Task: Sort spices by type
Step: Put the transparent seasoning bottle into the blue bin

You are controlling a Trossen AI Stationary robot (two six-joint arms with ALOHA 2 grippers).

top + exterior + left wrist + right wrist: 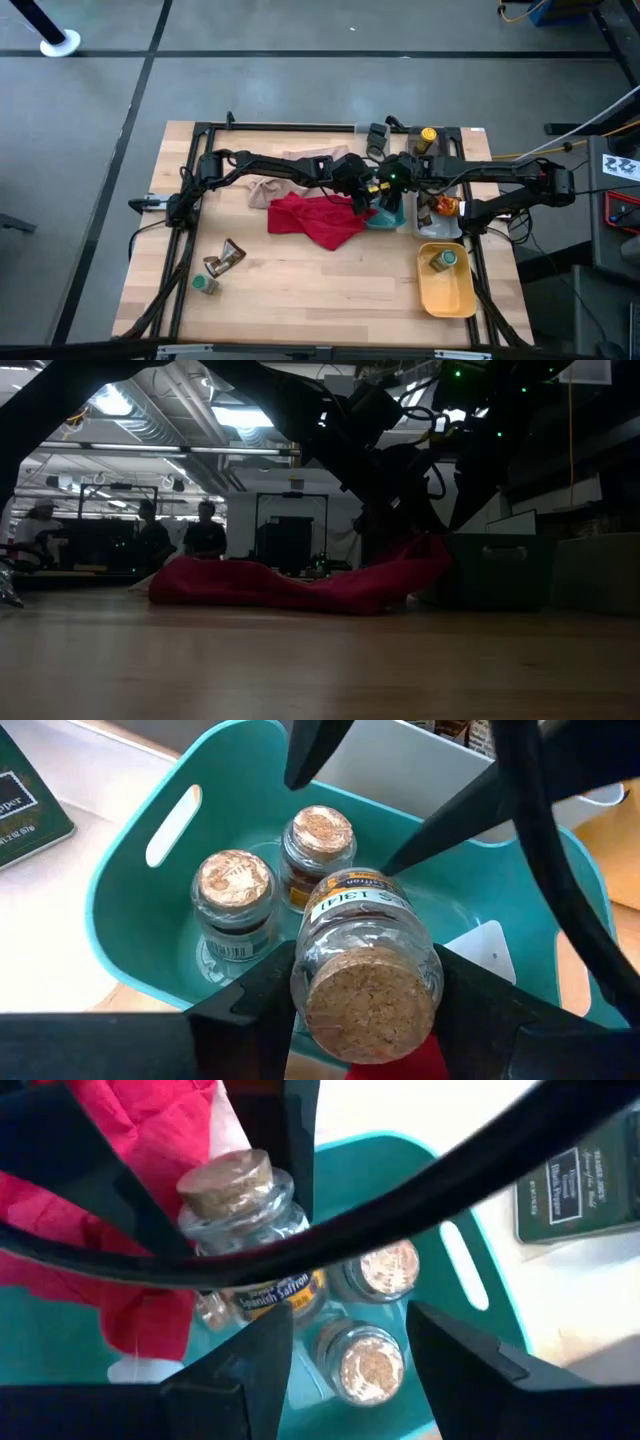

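Teal tray (130, 935), w/ two cork-stoppered jars (235, 905) standing inside, a third cork jar (365, 960) tilted over it. I'm holding that jar in the left claw (365, 1010), fingers pinching its sides. Right claw (345, 1345) is hovering just above the same tray, part open, carrying nothing. Judging next: I'm wanting to bring the jar upright beside the other two, low, before letting go, and keep clear of the red cloth (315, 220) on the table (310, 290).
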